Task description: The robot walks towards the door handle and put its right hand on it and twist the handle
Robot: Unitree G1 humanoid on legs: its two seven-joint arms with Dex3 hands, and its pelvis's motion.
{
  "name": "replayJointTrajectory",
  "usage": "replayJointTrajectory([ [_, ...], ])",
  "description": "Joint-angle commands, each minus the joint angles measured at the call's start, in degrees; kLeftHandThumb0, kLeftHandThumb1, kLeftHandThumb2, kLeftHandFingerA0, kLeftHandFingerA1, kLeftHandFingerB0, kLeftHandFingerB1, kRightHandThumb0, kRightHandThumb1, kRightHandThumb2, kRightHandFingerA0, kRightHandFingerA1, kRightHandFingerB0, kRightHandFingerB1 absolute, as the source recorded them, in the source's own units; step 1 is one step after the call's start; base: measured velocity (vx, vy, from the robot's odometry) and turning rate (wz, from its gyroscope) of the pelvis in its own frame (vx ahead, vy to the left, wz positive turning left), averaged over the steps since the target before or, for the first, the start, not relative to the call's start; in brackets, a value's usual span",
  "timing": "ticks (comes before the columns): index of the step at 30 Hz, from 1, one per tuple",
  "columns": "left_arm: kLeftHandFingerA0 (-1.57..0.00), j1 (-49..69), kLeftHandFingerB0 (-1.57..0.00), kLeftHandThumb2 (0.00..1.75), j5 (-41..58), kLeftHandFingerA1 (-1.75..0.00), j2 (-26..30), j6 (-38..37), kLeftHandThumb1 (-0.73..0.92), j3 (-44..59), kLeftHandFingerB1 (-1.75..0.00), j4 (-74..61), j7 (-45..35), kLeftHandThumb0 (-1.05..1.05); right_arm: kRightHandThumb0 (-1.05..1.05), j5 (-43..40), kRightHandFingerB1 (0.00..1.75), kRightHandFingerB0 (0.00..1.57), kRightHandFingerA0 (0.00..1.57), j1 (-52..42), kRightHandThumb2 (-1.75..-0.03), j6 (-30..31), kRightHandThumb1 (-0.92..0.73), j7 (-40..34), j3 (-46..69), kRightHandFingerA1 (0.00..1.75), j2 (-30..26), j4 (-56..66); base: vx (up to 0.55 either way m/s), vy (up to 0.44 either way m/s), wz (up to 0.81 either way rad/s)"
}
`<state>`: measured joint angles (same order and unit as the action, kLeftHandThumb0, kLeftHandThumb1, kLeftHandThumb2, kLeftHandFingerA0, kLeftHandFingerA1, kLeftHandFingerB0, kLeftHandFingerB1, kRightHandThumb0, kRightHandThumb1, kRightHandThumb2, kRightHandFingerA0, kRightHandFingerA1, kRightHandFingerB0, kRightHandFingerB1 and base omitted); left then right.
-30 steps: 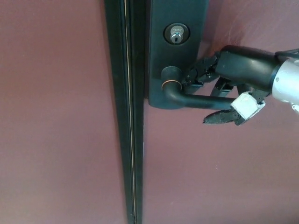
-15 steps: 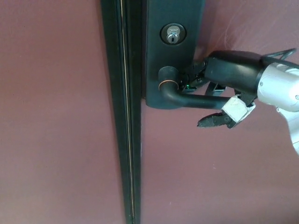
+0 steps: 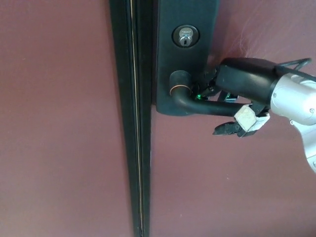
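as your right hand (image 3: 236, 101) came in from the right, its fingers (image 3: 210, 85) curled over the dark door handle (image 3: 197, 104) and the thumb (image 3: 228, 129) hung open beneath it, not yet gripping. behind stood the black backplate (image 3: 187, 59), keyhole (image 3: 185, 37) above, on the maroon door (image 3: 222, 187).

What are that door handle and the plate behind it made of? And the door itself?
The door handle looks like dark metal, with a coppery worn ring at its base. The plate seems matching dark metal with a dull sheen. The door shows smooth matte maroon paint; what lies beneath is unclear.
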<state>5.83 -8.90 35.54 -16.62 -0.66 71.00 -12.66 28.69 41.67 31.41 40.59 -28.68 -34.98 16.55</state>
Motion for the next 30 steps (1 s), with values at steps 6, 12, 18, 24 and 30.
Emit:
replayJointTrajectory([
  [6,-0.62,1.2,-0.47,0.6,-0.9,-0.46,0.2,-0.2,0.7,-0.7,-0.41,0.1,-0.1,-0.18,-0.08,0.9,0.51,0.77,0.88,-4.5,-0.55,-0.9,-0.52,1.2,0.3,0.57,1.4,0.2,0.0,0.0,0.0],
  [12,-0.62,1.0,-0.47,0.6,-0.6,-0.46,0.2,0.1,0.7,-0.6,-0.41,0.5,-0.3,-0.18,-0.09,1.9,0.51,0.77,0.89,-5.1,-0.55,-1.3,-0.51,0.4,0.9,0.57,2.3,0.4,0.0,0.0,0.0],
  [18,-0.62,0.6,-0.47,0.6,-1.2,-0.46,0.2,-0.2,0.7,-1.3,-0.41,0.1,0.1,-0.18,-0.08,2.8,0.51,0.77,0.9,-5.7,-0.55,-1.8,-0.52,0.2,1.8,0.57,2.4,1.0,0.0,0.0,0.0],
  [24,-0.62,0.6,-0.47,0.6,-1.1,-0.46,0.2,-0.2,0.7,-1.5,-0.41,0.0,0.2,-0.18,-0.07,2.8,0.51,0.76,0.94,-6.6,-0.55,-1.8,-0.52,0.5,2.7,0.6,2.2,1.5,0.0,0.0,0.0],
  [30,-0.62,0.7,-0.47,0.6,-0.6,-0.46,0.2,0.0,0.7,-1.2,-0.41,-0.3,-0.5,-0.18,-0.07,2.7,0.52,0.76,0.94,-7.3,-0.55,-2.3,-0.52,0.5,3.4,0.61,2.5,1.4,0.0,0.0,0.0],
])
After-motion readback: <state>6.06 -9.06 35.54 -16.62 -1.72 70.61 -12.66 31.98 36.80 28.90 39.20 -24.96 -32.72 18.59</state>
